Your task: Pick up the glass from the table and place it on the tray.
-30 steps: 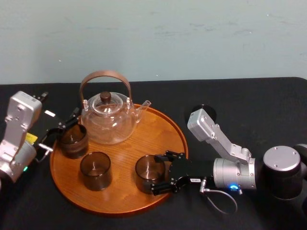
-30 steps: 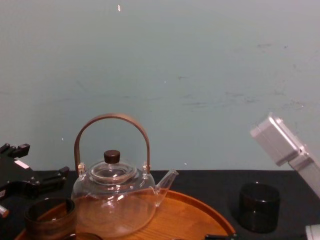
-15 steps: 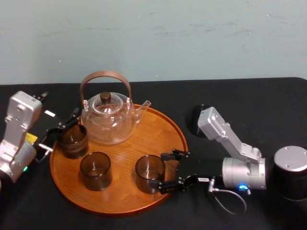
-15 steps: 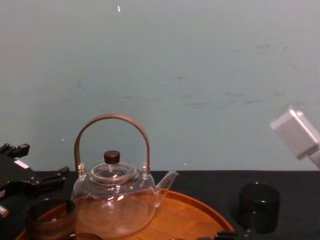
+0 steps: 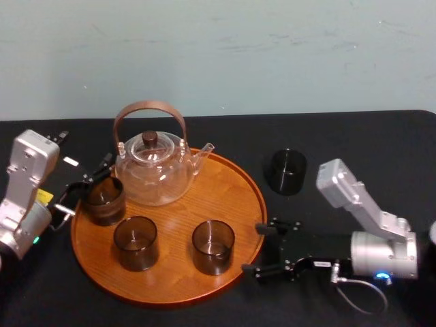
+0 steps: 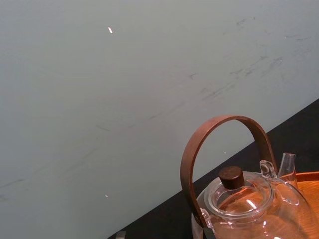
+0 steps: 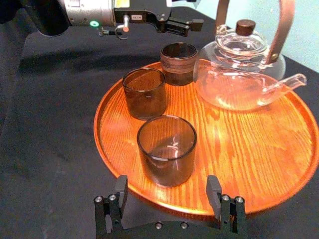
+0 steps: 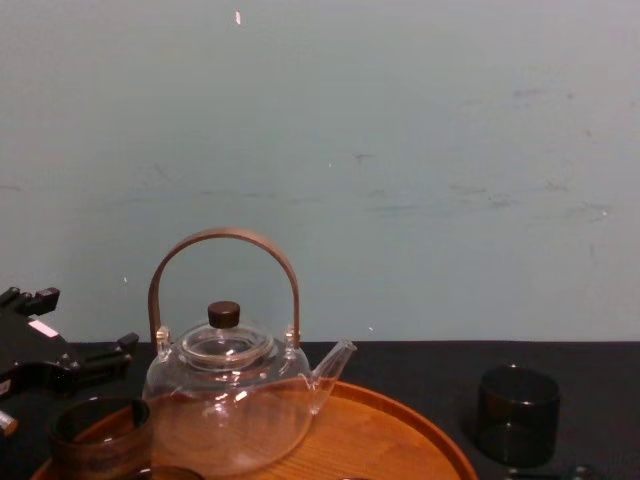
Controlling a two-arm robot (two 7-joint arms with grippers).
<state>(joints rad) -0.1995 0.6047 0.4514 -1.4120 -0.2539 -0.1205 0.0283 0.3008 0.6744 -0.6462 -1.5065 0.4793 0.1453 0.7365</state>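
Glassware was mostly gathered in the head view: three glasses stood on the tray (image 5: 225, 184) with the teapot (image 5: 153, 170), while the dark glass (image 5: 285, 172) stood on the table (image 5: 368, 136), right of it. The right gripper (image 5: 253, 249) hung spread and empty just off the rim, and the left gripper (image 5: 88, 184) was spread beside the tray. The right wrist view showed the nearest glass (image 7: 166, 149) upright inside the rim. In the chest view, the dark glass stood apart, so one placement probably remained.

Ahead of me stands a pale blue-green wall (image 5: 272, 54), matte, marked with faint dark scuffs and thin scratches, with one small bright speck (image 8: 237, 17) high up. Below it my table (image 5: 368, 136) is covered in black, its far edge meeting the wall in a straight line. The light falls soft and even.
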